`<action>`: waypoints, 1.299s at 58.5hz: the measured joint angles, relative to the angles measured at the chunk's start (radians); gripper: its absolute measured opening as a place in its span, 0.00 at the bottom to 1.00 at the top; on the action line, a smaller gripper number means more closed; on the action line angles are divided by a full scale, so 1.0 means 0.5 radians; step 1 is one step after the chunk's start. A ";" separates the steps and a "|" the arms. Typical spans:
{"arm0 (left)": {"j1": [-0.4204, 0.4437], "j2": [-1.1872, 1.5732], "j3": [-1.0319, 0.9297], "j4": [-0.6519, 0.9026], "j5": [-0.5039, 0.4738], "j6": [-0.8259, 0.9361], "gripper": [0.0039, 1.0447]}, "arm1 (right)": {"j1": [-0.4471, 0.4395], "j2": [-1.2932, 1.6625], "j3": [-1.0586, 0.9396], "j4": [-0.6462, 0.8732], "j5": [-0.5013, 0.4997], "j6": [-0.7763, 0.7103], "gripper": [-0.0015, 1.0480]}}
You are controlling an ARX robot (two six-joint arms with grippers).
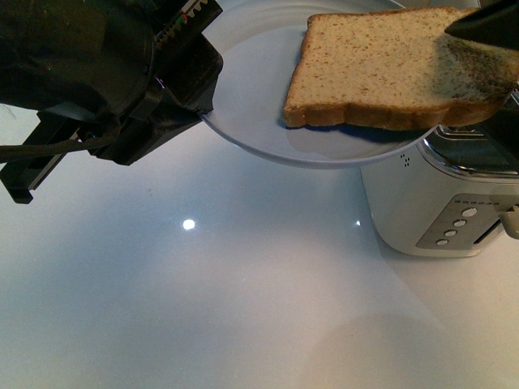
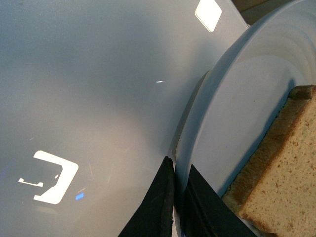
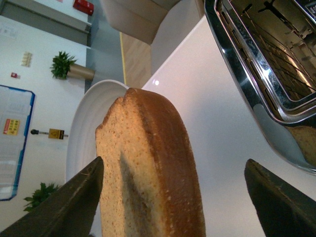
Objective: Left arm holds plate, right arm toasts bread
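My left arm (image 1: 89, 73), black and bulky, holds the pale blue-grey plate (image 1: 251, 89) in the air, its gripper (image 2: 178, 175) shut on the plate's rim (image 2: 207, 128). The bread (image 1: 389, 69), light brown with a darker crust, lies on the plate and overhangs its right side above the toaster. It also shows in the left wrist view (image 2: 284, 182). My right gripper (image 3: 173, 197) is open, its fingers (image 3: 69, 207) on either side of the bread's crust edge (image 3: 158, 173), with a wide gap on one side. Its dark tip (image 1: 486, 28) shows at the front view's top right.
A silver toaster (image 1: 442, 203) with a button panel stands on the white table (image 1: 203, 308) at the right, under the plate's edge. Its open slot (image 3: 266, 54) shows in the right wrist view. The table's far edge and a room with plants lie beyond.
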 joint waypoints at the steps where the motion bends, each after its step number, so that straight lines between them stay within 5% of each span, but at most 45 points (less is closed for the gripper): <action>1: 0.000 0.000 0.000 0.000 0.002 0.000 0.02 | 0.001 0.002 0.000 0.000 0.000 0.002 0.68; 10: -0.001 0.000 0.000 0.000 0.005 -0.003 0.02 | 0.006 0.010 0.000 0.000 -0.003 0.014 0.40; 27: -0.001 0.001 0.000 0.000 0.006 -0.002 0.02 | 0.008 0.002 0.000 -0.004 -0.005 0.013 0.04; 58: -0.002 0.002 0.000 0.000 -0.005 -0.002 0.02 | -0.124 -0.391 0.148 -0.267 -0.047 -0.243 0.03; 76: 0.008 0.004 -0.001 0.000 -0.032 0.022 0.02 | -0.334 -0.650 0.554 -0.840 -0.011 -0.708 0.03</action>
